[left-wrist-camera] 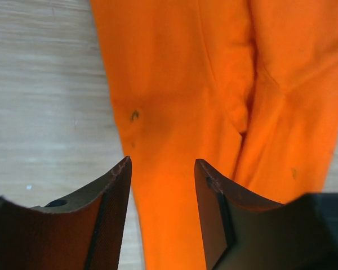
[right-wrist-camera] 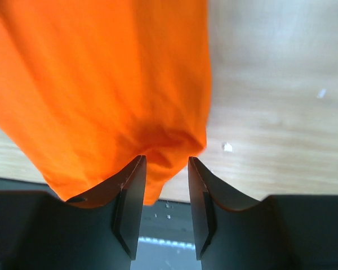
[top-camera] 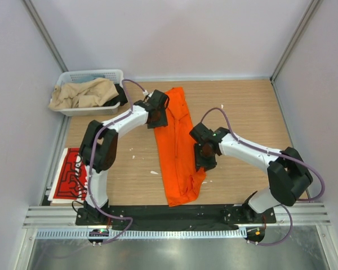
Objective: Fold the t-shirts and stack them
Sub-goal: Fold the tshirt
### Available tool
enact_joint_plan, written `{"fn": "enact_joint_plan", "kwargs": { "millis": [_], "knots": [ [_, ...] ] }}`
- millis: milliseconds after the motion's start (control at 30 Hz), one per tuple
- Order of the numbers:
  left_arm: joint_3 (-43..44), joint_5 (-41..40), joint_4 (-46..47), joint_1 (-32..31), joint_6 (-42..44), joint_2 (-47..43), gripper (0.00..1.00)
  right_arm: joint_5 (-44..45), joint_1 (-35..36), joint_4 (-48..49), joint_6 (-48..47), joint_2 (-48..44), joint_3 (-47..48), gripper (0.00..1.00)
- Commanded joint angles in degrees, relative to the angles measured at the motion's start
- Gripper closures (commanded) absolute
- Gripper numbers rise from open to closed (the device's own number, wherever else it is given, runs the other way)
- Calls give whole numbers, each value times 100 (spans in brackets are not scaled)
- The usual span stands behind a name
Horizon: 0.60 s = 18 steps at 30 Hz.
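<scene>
The orange t-shirt lies folded into a long narrow strip down the middle of the table. My left gripper hovers over its upper left edge. In the left wrist view it is open, with the orange cloth flat beneath it. My right gripper is at the strip's lower right edge. Its jaws stand apart, and a bunched corner of the shirt reaches between their tips without being pinched. The red t-shirt with a line pattern lies flat at the table's left edge.
A white slatted basket holding beige cloth stands at the back left corner. Grey walls close in the wooden table on three sides. A black mounting rail runs along the near edge, just below the orange shirt's end.
</scene>
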Motion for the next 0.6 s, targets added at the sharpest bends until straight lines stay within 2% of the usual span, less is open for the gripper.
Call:
{"fn": "enact_joint_plan", "kwargs": {
  "millis": [0, 133, 233, 300, 367, 567],
  "knots": [
    [582, -114, 120, 221, 268, 453, 51, 654, -135, 14, -608, 278, 1026, 58],
    [873, -45, 190, 511, 145, 910, 53, 603, -555, 173, -820, 1005, 1950, 59],
    [1259, 165, 103, 696, 232, 1332, 54, 375, -916, -283, -916, 1490, 2540, 59],
    [1566, 237, 41, 757, 329, 1630, 54, 182, -935, -197, -1161, 1580, 2419, 59],
    [1813, 333, 6, 793, 443, 1815, 54, -459, -918, 83, -1303, 1588, 2243, 59],
    [2848, 1132, -249, 1135, 593, 2764, 54, -960, -918, 664, -1093, 1404, 1900, 58]
  ]
}}
